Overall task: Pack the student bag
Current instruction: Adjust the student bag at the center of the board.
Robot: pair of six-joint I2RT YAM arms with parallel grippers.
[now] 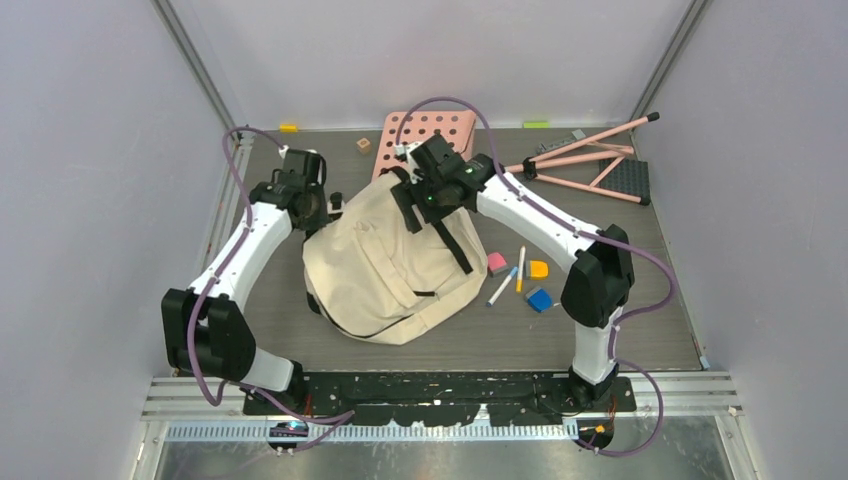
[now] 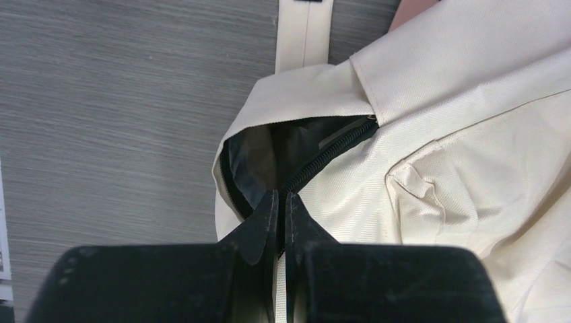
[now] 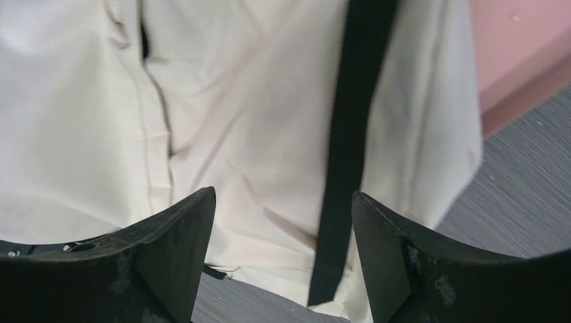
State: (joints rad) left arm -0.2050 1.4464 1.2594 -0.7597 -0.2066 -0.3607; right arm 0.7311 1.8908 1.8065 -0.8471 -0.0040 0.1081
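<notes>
The left claw (image 2: pixel 283 205) pinches the student bag (image 2: pixel 458 155) by its zipper (image 2: pixel 330 156) (lining (image 2: pixel 252 158) showing), while the right claw (image 3: pixel 283 195) gapes empty over the black strap (image 3: pixel 350 134).

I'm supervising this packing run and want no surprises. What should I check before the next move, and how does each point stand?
1. Hold of left gripper on cream fabric backpack: ok, shut on a cream strip at the zip.
2. Width of zip opening: not ok, only a small gap onto dark lining.
3. State of right gripper: ok, open and empty above the bag.
4. Path past black webbing strap: not ok, it runs under the gap between the right fingers.
5. Bag contents: cannot tell.
</notes>
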